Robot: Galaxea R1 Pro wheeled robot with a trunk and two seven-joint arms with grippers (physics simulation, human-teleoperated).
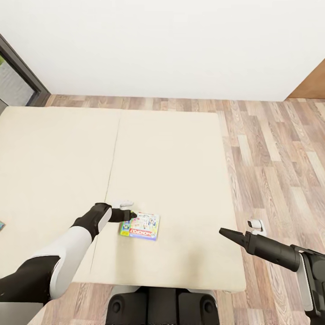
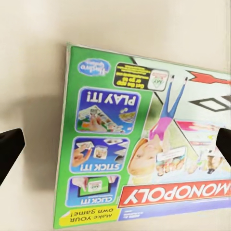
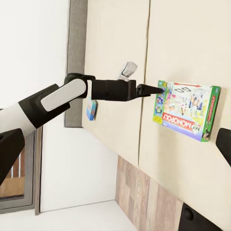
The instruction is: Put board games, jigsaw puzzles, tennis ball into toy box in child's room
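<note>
Your left tool (image 1: 130, 215) hangs wide open over the game (image 1: 140, 226) (green-edged Monopoly), flat on the bed (image 1: 180, 149) at 6 o'clock. Your right tool (image 1: 224, 232), at 4 o'clock: holding nothing.

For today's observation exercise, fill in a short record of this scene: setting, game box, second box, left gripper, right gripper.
setting: beige bed on a wood-plank floor, white wall behind
game box: green-edged Monopoly box lying flat near the bed's front edge
second box: small blue box further along the bed, near its edge
left gripper: open, at the Monopoly box's edge, not gripping it
right gripper: beside the bed, holding nothing
</note>
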